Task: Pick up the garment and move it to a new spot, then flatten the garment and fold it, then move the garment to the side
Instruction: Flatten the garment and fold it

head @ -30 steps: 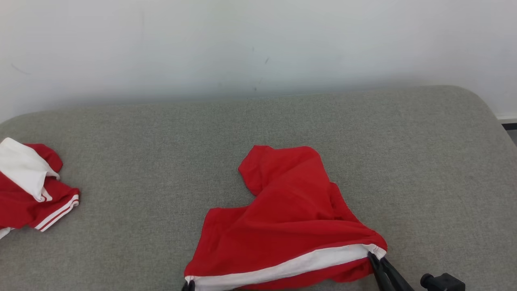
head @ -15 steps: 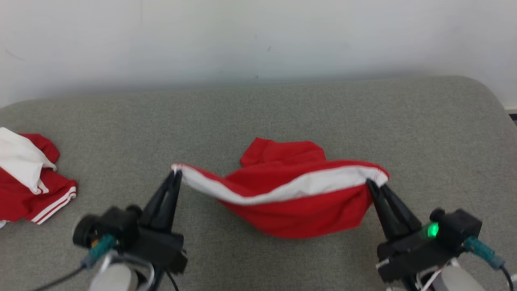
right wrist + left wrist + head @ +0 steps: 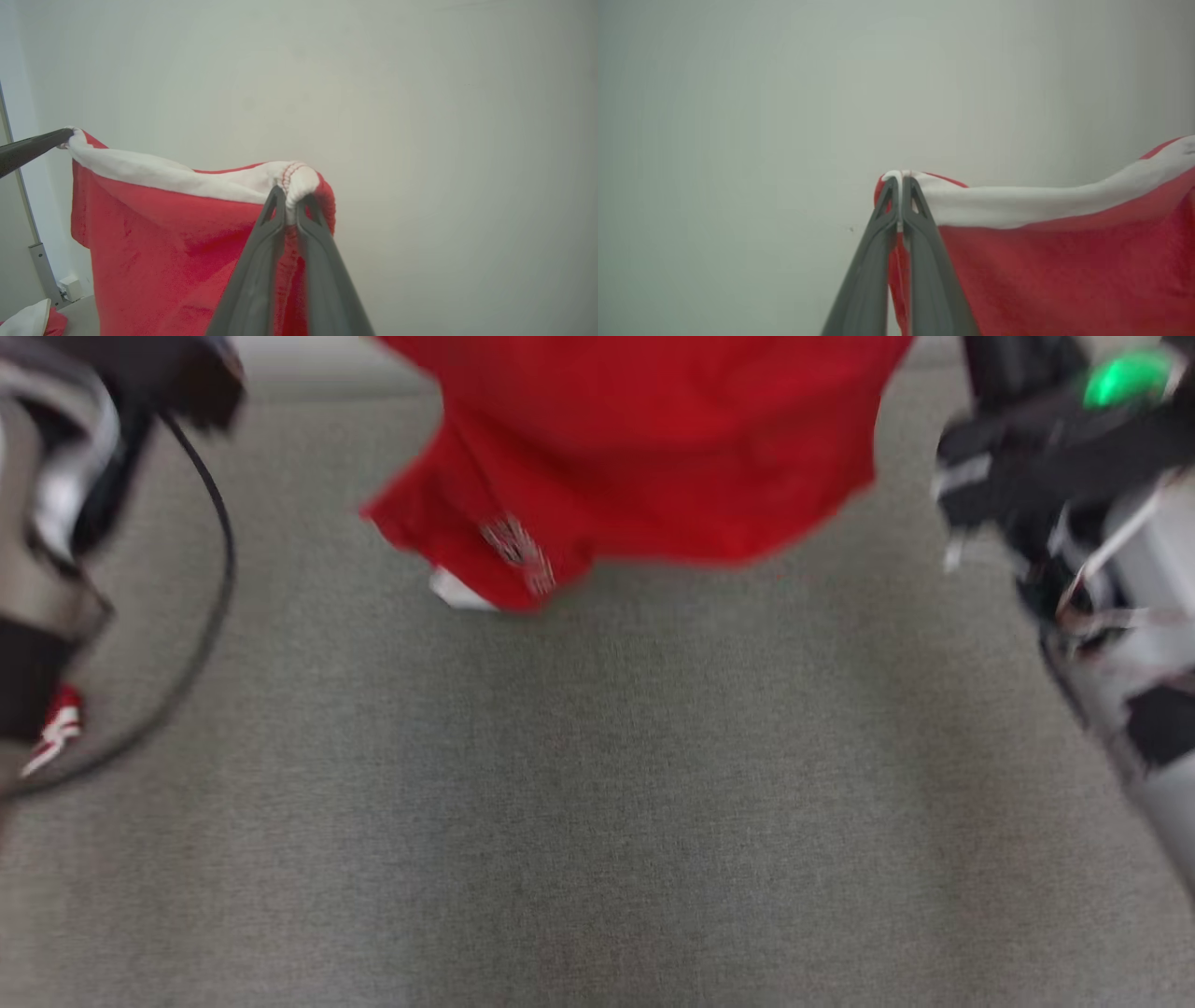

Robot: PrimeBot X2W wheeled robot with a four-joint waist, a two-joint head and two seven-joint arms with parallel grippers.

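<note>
The garment [image 3: 635,457] is red with a white hem band and hangs in the air above the grey surface, blurred in the head view. In the left wrist view my left gripper [image 3: 900,179] is shut on one corner of the white band, with the garment [image 3: 1064,270] hanging to its right. My right gripper [image 3: 290,191] is shut on the other corner, bunched between its tips, and the garment [image 3: 154,242] hangs below. The band sags between the two grips. The left gripper's fingers [image 3: 28,147] reach in from the right wrist view's left edge.
The grey cushioned surface [image 3: 597,803] lies under the hanging cloth. My left arm [image 3: 56,523] and right arm [image 3: 1074,457] stand at the sides. A second red and white garment [image 3: 28,322] lies low at the left. A pale wall [image 3: 738,93] is behind.
Both grippers have risen with the white hem, lifting the garment off the surface until it hangs free. The head view has also shifted and is now blurred.
</note>
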